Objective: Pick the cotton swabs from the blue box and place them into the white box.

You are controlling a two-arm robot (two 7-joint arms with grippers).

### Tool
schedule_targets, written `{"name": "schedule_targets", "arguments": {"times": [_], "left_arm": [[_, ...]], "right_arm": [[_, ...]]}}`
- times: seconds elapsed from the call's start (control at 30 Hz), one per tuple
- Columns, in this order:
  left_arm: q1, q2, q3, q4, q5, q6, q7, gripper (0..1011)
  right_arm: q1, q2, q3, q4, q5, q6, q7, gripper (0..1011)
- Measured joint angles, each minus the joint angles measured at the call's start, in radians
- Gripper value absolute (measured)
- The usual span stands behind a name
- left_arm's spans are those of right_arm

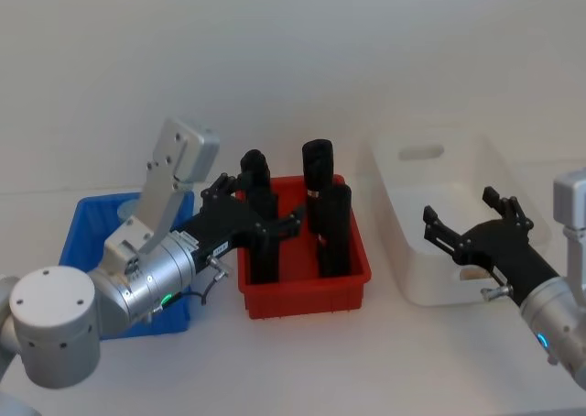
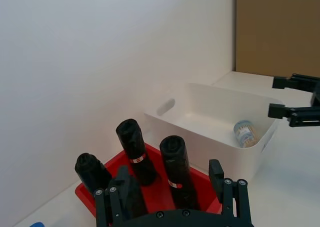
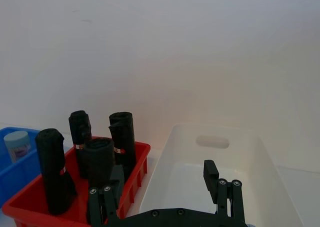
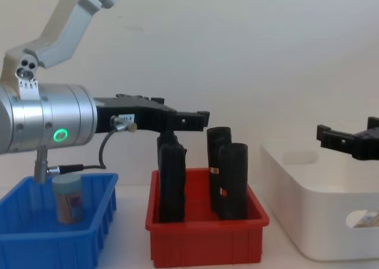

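Observation:
The blue box [image 1: 82,233] sits at the left under my left arm. One cotton swabs jar [image 4: 68,198] with a pale blue lid stands upright inside it, and is also visible in the right wrist view as the jar [image 3: 16,144]. My left gripper [image 1: 261,205] hovers open and empty above the red bin, past the blue box. The white box [image 1: 430,141] stands at the right. Another cotton swabs jar [image 2: 245,133] lies on its floor. My right gripper [image 1: 460,205] hangs open and empty over the white box's front part.
Between the two boxes stands a red bin [image 1: 307,292] with several tall black rolls [image 1: 318,173] upright in it, reaching up to the height of my left gripper's fingers. A plain wall closes the back. Bare white tabletop lies in front of the boxes.

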Motion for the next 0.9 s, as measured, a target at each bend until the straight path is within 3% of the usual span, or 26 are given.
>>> {"name": "schedule_targets", "arguments": {"times": [0.43, 0.9], "left_arm": [[0.083, 0.005, 0.033, -0.037, 0.051, -0.11, 0.169, 1004], [0.162, 0.009, 0.064, -0.072, 0.1, -0.216, 0.329, 1004]], "right_arm": [[-0.121, 0.038, -0.003, -0.142, 0.023, 0.024, -0.031, 1001], [-0.153, 0.048, -0.003, -0.179, 0.029, 0.03, -0.039, 1001]]}}
